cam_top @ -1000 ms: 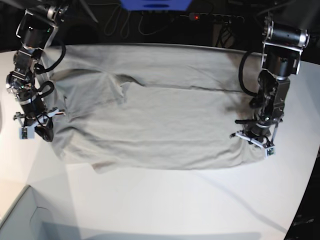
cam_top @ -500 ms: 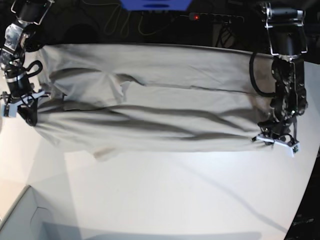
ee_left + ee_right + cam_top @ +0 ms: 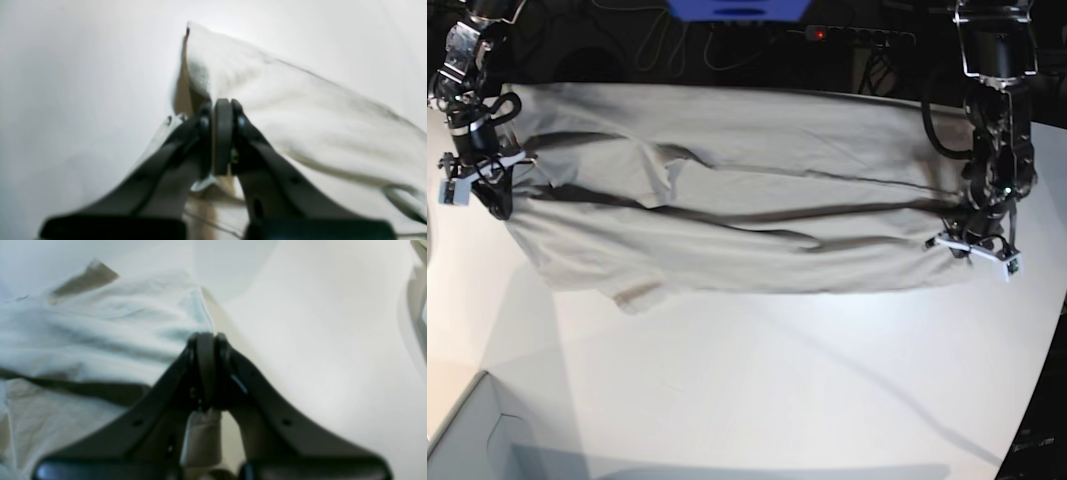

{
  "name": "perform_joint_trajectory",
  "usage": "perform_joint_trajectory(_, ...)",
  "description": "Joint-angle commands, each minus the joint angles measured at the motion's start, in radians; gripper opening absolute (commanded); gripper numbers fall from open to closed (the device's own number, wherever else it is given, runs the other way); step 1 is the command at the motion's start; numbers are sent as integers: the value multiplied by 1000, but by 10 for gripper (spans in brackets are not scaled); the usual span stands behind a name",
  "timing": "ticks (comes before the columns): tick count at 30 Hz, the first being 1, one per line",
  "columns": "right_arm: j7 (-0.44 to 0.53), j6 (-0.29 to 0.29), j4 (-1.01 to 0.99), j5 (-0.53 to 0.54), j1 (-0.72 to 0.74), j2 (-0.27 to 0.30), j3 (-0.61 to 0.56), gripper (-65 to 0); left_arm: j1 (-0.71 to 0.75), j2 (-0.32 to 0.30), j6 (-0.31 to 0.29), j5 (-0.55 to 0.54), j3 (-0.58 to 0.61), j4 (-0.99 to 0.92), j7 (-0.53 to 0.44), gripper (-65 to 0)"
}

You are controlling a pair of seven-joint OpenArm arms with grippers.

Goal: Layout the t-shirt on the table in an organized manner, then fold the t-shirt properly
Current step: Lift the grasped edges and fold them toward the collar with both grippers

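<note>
T-shirt: the light grey-beige t-shirt [image 3: 727, 210] is pulled out wide between the two arms, across the far part of the desk; long folds run through its middle and one corner hangs down at the front left of the base view
Desk: the white desk [image 3: 757, 390] is bare in front of the shirt, and it has a curved edge
Left claw: the left claw [image 3: 975, 245] is on the right of the base view; its jaws are pinched together on the shirt's edge, and the wrist view shows cloth squeezed between them [image 3: 223, 110]
Right claw: the right claw [image 3: 489, 178] is on the left of the base view, also clamped tight on the shirt's other end [image 3: 206, 343]
Box: a pale box corner [image 3: 467, 430] sits at the near left
</note>
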Motion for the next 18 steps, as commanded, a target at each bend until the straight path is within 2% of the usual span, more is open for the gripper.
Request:
perform_joint_trajectory(1, 28, 14, 14, 12, 3, 16, 3, -650, -15, -15, -5, -2, -2, 16, -11, -642)
perform_joint_trajectory(3, 28, 14, 14, -41, 3, 16, 3, -648, -15, -12, -5, -2, -2, 16, -6, -602)
perform_joint_trajectory(7, 33, 14, 18, -139, 5, 10, 3, -549, -17, 8, -1, -2, -20, 18, 80, -419)
perform_joint_trajectory(9, 33, 14, 20, -143, 5, 10, 3, -500, -15, 21, -2, -2, -51, 29, 103, -359)
perform_joint_trajectory(13, 33, 14, 21, -143, 5, 13, 11, -426, -15, 41, -4, -2, -136, 30, 110, -353)
perform_joint_trajectory(18, 33, 14, 24, -143, 6, 15, 12, -389, -15, 37, -4, -2, -174, 30, 110, -351)
